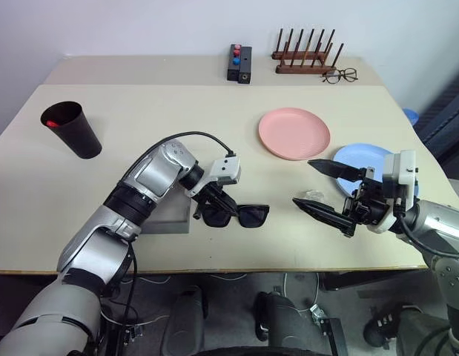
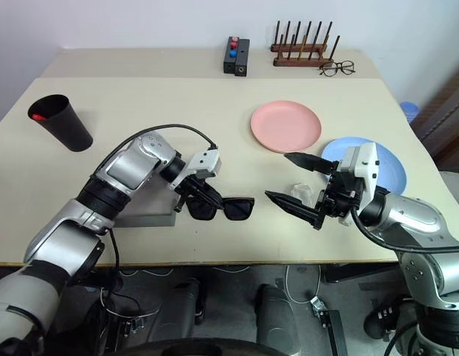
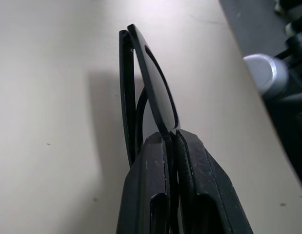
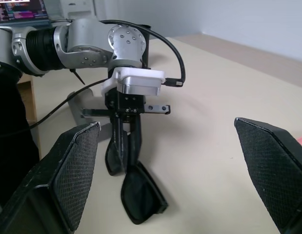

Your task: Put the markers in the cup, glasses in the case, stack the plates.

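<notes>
This looks like a robot test room or lab, not a home. A plain beige table [image 1: 214, 119] stands against a bare white wall [image 1: 140, 26]. Household props lie spaced out on it as if staged: at twelve o'clock a wooden peg rack [image 1: 307, 53] and a small black box with red and blue buttons [image 1: 239, 63]. Loose cables [image 2: 311, 293] trail on the grey floor under the table's near edge. At ten o'clock in the right wrist view, a lit computer screen [image 4: 19, 9] glows.

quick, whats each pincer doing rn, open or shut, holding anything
Left pincer: shut on the sunglasses, gripping them at the bridge.
Right pincer: wide open, holding nothing, hovering over the table facing the sunglasses.
</notes>
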You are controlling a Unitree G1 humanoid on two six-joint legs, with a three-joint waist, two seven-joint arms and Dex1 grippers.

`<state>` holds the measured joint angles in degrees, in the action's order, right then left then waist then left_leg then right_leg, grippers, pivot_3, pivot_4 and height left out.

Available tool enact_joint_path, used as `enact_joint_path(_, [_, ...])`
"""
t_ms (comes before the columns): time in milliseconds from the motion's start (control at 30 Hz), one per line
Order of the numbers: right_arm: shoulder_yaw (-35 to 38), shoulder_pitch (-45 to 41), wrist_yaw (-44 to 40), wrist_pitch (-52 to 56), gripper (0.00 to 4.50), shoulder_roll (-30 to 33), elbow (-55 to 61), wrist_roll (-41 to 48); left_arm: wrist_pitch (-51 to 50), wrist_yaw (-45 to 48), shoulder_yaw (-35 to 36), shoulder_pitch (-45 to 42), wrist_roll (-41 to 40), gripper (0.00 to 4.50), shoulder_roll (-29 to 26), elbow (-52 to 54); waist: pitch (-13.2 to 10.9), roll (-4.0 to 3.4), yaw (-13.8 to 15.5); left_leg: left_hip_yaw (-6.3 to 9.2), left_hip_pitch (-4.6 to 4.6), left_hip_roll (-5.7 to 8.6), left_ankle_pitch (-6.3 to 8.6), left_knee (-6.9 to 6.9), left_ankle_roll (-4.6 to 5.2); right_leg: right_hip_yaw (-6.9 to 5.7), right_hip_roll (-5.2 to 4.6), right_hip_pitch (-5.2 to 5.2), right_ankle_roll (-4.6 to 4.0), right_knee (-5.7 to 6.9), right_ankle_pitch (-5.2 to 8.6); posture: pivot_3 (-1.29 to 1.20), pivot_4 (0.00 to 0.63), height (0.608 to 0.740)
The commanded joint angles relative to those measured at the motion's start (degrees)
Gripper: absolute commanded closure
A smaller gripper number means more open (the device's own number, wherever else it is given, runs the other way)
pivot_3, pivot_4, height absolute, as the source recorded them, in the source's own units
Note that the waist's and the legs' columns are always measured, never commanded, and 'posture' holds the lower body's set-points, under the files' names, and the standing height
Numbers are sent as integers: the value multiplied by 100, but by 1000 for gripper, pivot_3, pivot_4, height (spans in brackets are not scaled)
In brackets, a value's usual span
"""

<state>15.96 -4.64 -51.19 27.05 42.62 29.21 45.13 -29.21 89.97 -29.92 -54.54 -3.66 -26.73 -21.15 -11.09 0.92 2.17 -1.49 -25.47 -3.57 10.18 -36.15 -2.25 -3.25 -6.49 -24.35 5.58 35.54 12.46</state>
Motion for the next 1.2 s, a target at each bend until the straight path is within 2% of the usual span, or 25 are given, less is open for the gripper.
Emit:
enact_joint_path(33, [9,-114,-2,-141,0,-32,71,-28,-406,174,248,-317,-200,4454,-180,108,-1,0,-1,0,-1,0,0,0,0,0,1,-2,0,1,0,0,150,740])
enact_joint_path(167, [-31,-183,-20,-143,0,-45,35,-60,-746,218,383,-601,-417,4454,-200,-45,-2,1,1,1,-8,0,0,1,1,0,1,-7,0,0,0,0,150,740])
enact_joint_path(400, [-86,-299,-54,-154,0,-71,-49,-113,-1149,253,297,-1157,-1198,4454,-792,-196,-4,1,0,1,-13,0,1,1,2,0,1,-12,0,0,0,0,150,740])
enact_joint_path(567, [-138,-343,-73,-176,0,-108,-94,-152,-798,253,389,-1400,-1360,4454,-1130,-453,-4,1,0,1,-13,0,1,3,2,0,1,-13,0,-1,0,0,150,740])
enact_joint_path(933, [-121,-447,-136,-110,0,-71,-124,-2,-547,253,-972,-1391,-2810,4454,-3144,45,-8,-1,1,0,-17,-1,1,10,2,1,2,-20,-1,-2,0,0,150,740])
enact_joint_path(1100, [-155,-471,-378,-239,0,-48,-67,0,-28,253,-1440,-1290,-3107,4454,-3816,12,-8,-1,8,1,-22,-2,2,7,2,0,2,-20,-1,-6,1,0,150,740])
enact_joint_path(1200, [-307,-488,-575,-291,0,-41,-26,-61,576,253,-1710,-1095,-2852,4454,-4175,-78,-8,-1,-5,0,-22,-1,2,9,2,0,2,-21,-1,-7,1,0,150,740])
